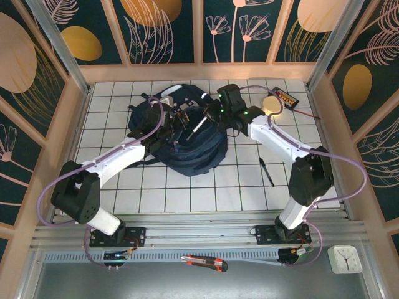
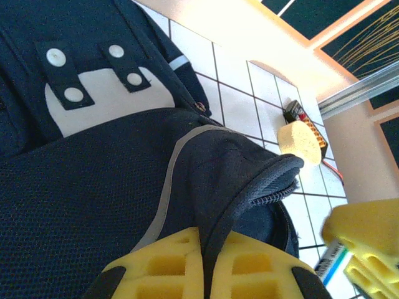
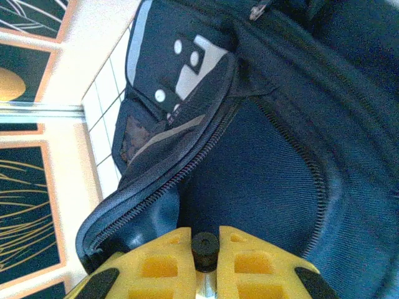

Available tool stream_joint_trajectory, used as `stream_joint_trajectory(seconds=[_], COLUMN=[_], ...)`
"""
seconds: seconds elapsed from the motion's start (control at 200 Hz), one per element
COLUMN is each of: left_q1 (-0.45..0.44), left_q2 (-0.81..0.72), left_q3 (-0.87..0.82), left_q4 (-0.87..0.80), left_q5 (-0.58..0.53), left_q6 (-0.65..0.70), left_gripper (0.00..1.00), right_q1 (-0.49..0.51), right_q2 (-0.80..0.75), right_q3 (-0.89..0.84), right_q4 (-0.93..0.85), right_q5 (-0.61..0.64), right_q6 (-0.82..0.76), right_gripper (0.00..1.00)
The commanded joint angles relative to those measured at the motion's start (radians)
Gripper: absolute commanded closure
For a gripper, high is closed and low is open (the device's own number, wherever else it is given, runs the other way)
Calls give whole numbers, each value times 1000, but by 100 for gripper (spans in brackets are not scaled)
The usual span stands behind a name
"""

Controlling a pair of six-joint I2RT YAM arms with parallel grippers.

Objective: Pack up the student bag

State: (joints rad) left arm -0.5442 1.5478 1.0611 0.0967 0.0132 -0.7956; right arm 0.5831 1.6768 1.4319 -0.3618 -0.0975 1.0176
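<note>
- The student bag [image 1: 187, 152] is lying flat around the middle of the white tiled surface [image 1: 187, 199]. It's a bit toward the far side, and both arms reach in over it.
- The left claw [image 2: 202, 268] is clamped tight on the bag. In the left wrist view a fold of the navy fabric runs up right between the two yellow fingers [image 2: 156, 268], next to a thin grey stripe.
- The same view has the white-grey patch [image 2: 106, 103] with its snap tabs further up the bag.
- The right claw [image 3: 206, 261] is closed too, on a marker [image 1: 196, 128]. You can see its dark round end squeezed between the yellow fingers in the right wrist view. From the top it's a pale stick angled down over the bag.
- The right wrist view looks straight into the bag's open compartment. The zipper edge [image 3: 206, 156] gapes to the left and there's dark lining behind it.
- The two claws are close together over the top of the bag.
- Off to the far right on the surface there's a beige round thing [image 1: 271, 104] just beside an orange-and-black gadget [image 1: 287, 98]. Can't tell what either one is.
- A black pen [image 1: 267, 171] lies on the tiles near the right arm, well apart from the bag.
- On the near ledge in front of the arm bases there's a box cutter [image 1: 204, 262] and a small white clock [image 1: 345, 258].
</note>
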Motion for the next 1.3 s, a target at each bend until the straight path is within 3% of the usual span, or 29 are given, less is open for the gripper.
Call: stream_joint_trajectory(seconds=[0.0, 0.285, 0.601, 1.126, 1.221, 1.296], left_q1=[-2, -1, -1, -1, -2, -1], left_q2=[-10, -11, -53, -81, -78, -71], left_q3=[38, 28, -27, -38, -26, -14], left_q4=[128, 181, 229, 252, 256, 265], left_q5=[9, 63, 82, 107, 96, 102], left_q6=[-44, -54, -57, -33, -46, -50], left_gripper=[100, 100, 100, 100, 100, 100], right_q1=[-8, -30, -20, -23, -15, -11], right_q2=[-89, -74, 28, 46, 66, 86], right_q3=[-33, -174, -106, -104, -122, -118], right_q4=[-63, 102, 182, 240, 285, 304], right_q5=[90, -113, -128, -146, -173, -190], right_q6=[-57, 43, 103, 181, 225, 241], right_gripper=[96, 97, 97, 97, 95, 87])
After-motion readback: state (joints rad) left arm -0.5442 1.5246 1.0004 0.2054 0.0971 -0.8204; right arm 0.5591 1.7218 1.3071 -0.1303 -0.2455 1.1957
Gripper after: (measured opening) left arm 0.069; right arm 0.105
